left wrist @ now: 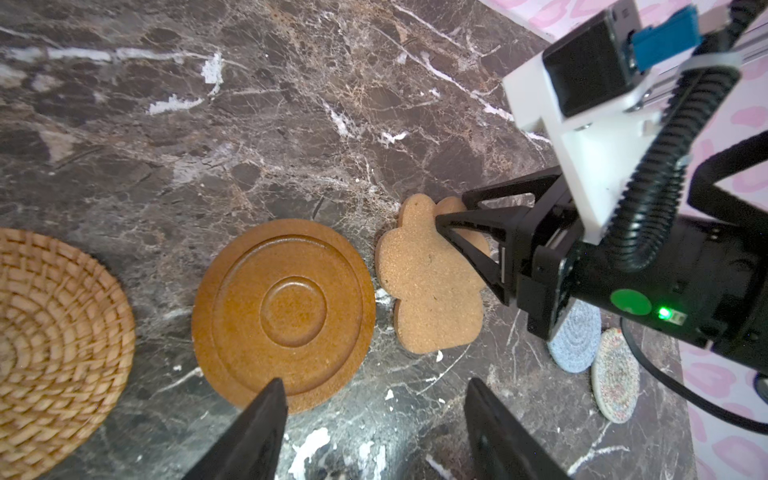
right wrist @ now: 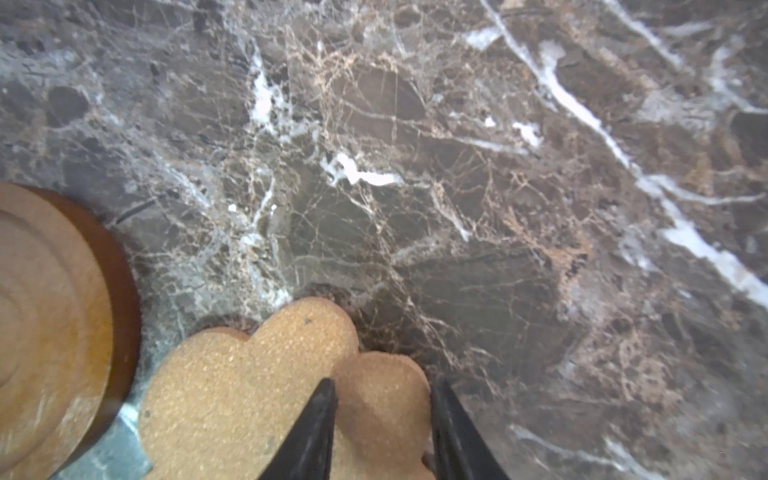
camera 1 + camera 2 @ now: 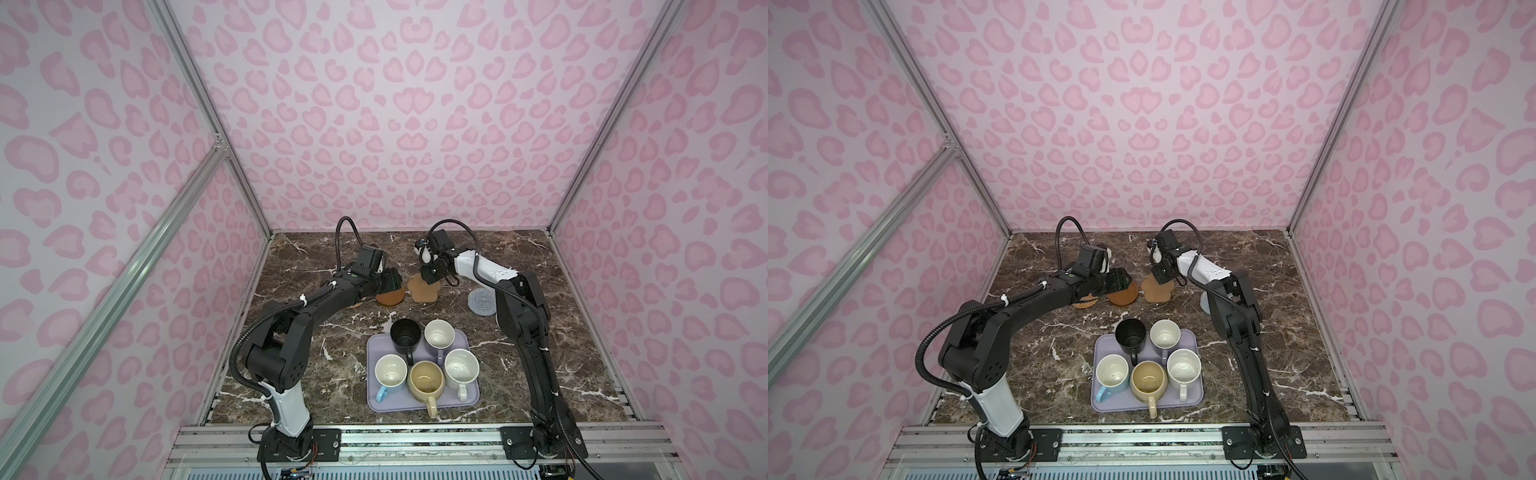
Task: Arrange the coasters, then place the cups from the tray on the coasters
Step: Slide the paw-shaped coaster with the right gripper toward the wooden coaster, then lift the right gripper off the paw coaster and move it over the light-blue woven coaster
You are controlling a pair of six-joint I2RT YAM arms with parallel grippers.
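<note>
Counting from my remote desk: five coasters, namely rattan, dark brown, paw-shaped, grey-blue and cream. Five cups too: black, lavender, light blue, yellow-beige and speckled white. One tray. Two pincers: left pincer, right pincer.

Soft, even overhead light fills both top views, leaving faint shadows on the marble tabletop while the wide lens splays the aluminium rails toward the corners. The left wrist view is sharp except the left gripper close to the lens; the right wrist view is hazy, the dark brown round coaster smeared.
</note>
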